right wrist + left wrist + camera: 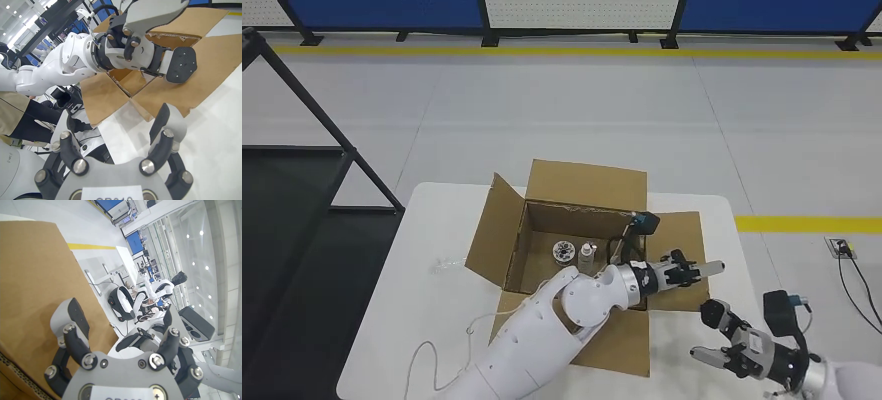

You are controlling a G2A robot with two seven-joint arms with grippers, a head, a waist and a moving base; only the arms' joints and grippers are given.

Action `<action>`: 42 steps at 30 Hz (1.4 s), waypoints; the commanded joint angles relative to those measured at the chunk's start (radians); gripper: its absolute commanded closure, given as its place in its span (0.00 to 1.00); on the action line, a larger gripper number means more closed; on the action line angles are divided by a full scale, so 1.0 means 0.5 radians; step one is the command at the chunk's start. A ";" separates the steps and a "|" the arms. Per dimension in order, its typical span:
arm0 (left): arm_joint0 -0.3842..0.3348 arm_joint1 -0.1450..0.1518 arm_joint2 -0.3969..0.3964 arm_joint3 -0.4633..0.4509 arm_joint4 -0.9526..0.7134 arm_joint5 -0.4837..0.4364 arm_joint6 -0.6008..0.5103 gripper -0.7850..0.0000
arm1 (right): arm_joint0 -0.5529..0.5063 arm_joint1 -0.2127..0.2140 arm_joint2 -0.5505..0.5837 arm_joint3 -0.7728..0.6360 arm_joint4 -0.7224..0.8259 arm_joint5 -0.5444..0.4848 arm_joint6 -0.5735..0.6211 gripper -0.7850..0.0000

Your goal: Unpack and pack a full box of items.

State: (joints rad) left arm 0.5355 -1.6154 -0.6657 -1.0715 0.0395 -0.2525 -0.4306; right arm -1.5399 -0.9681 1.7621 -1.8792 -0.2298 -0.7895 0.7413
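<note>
Flaps of the box [587,185] are folded outward above the table [412,310], which we judge keeps the opening free for reaching in. Down on the box floor we see a small bottle [587,253] and a round item [564,250] just beside it. Our left pincer [694,268] hangs over the right-hand flap [687,235], fingers spread apart and holding nothing, so the two items lie to its left, lower down and past the box wall. Our right pincer [710,332] sits off the box above the table, likewise spread and empty; we take it that it is parked there to stay clear of the other arm.
</note>
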 commanded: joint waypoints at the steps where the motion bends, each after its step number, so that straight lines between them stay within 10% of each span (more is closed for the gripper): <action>1: 0.005 -0.004 -0.009 0.004 0.015 -0.003 0.001 0.00 | 0.021 0.002 -0.013 0.015 -0.034 0.052 -0.012 0.00; 14: 0.279 0.093 -0.295 -0.408 0.324 -0.044 0.159 0.00 | 0.238 0.015 -0.151 0.132 -0.071 0.264 0.008 0.00; 28: 1.223 0.336 -1.070 -1.765 0.838 0.064 0.031 0.00 | 0.418 0.034 -0.258 0.193 -0.057 0.414 0.109 0.00; 42: 1.902 0.427 -1.711 -2.420 0.723 -0.160 0.149 0.00 | 0.685 0.021 -0.484 0.274 -0.189 0.706 0.041 0.00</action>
State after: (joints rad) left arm 1.4667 -1.4036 -1.5001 -2.2662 0.4070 -0.3258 -0.3656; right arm -1.2066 -0.9566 1.5323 -1.7452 -0.3167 -0.4482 0.7620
